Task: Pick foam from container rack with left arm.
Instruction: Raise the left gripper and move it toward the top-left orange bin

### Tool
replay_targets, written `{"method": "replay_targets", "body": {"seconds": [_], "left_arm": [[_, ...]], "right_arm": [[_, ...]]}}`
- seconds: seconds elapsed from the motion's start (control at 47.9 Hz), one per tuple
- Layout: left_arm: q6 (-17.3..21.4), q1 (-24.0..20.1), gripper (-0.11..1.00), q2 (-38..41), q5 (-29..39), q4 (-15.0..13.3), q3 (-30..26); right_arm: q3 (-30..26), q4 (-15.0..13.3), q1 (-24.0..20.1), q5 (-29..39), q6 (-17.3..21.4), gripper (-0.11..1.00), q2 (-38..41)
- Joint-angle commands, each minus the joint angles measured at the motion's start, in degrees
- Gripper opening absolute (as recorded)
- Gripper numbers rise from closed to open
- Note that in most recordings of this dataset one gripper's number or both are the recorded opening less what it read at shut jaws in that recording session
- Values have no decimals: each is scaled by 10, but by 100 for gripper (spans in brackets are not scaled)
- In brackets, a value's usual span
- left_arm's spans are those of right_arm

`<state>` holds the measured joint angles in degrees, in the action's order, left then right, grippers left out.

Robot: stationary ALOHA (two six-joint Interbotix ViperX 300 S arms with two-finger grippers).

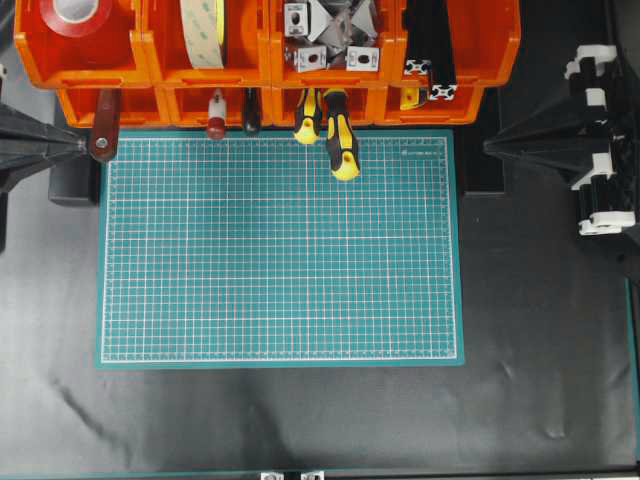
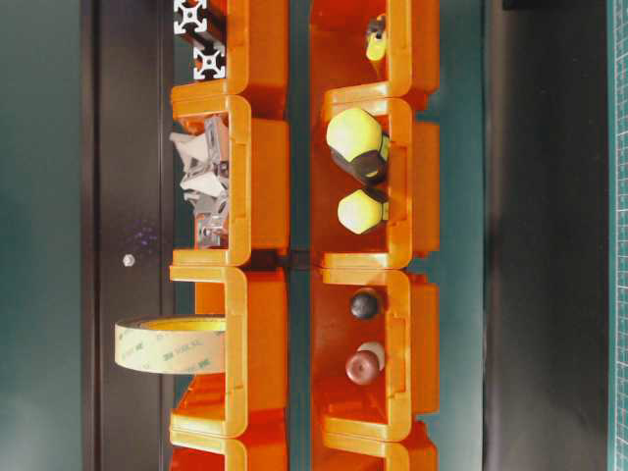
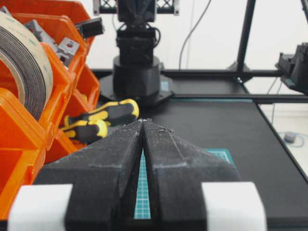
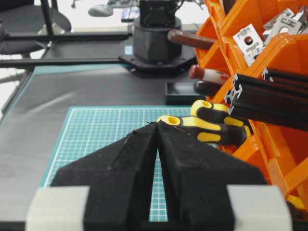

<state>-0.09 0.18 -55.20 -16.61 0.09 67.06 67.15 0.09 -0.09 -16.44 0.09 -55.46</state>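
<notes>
Nearest your left wrist camera, the left gripper (image 3: 143,124) has its jaws pressed together on nothing; the right gripper (image 4: 157,126) is likewise closed and empty. Overhead, both sit at the frame's side edges, close to the lower corners of the rack (image 1: 150,55) along the top. The foam (image 1: 203,30) stands on edge in the rack's second upper bin from the left, beside a red tape roll (image 1: 80,14). Below, a green mat (image 1: 280,250) lies flat on a black table (image 1: 300,420), screwdriver handles (image 1: 340,145) overhanging its top edge.
</notes>
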Motion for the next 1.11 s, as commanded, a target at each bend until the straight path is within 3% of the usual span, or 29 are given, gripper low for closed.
{"method": "replay_targets", "body": {"seconds": [0.0, 0.083, 0.376, 0.522, 0.731, 0.898, 1.085], "left_arm": [[-25, 10, 6, 3, 17, 30, -57], [-69, 9, 0, 5, 50, 31, -101], [-265, -18, 0, 55, 213, 31, -232], [-367, -58, 0, 95, 287, 32, -301], [-477, -114, 0, 136, 354, 32, -388], [-528, -141, 0, 156, 368, 32, -403], [-533, -146, 4, 169, 374, 32, -405]], "right_arm": [[-13, 2, -3, -11, 10, 2, 2], [-18, 9, -7, -21, 19, 0, -4], [-18, 9, -8, -27, 94, -1, -12], [-18, 9, -11, -26, 104, -1, -12], [-18, 9, -17, -26, 104, -1, -12], [-19, 9, -18, -26, 104, -1, -12], [-18, 9, -22, -25, 104, -1, -13]]}}
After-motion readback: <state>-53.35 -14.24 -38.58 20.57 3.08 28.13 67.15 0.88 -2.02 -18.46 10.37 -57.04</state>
